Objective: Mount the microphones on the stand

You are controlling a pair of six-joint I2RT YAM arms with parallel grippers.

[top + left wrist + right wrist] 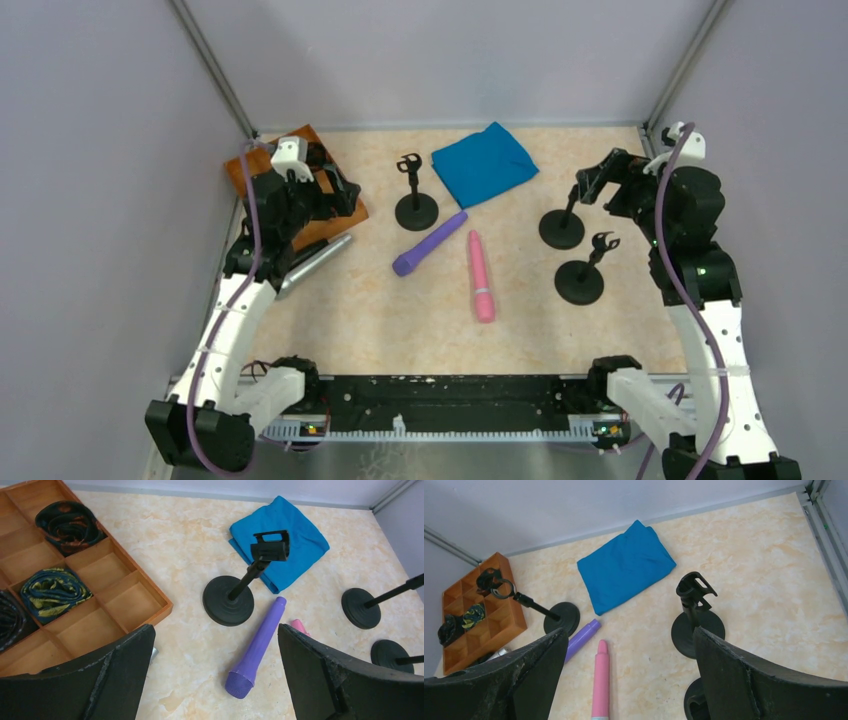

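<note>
Both arms hang above the counter (pixel 380 310) with nothing held: the left pincer (pixel 343 196) is spread wide over the wooden tray (pixel 243 166) at the far left, and the right pincer (pixel 592 180) is spread wide above the far right stand (pixel 562 226). The purple microphone (pixel 430 244) lies mid-counter, slanted, just near of the left stand (pixel 416 206). The pink microphone (pixel 481 277) lies right of it, apart. A silver microphone (pixel 315 262) rests near the tray. A third stand (pixel 580 281) sits near-right, and a blue cloth (pixel 484 163) lies at the far middle
</note>
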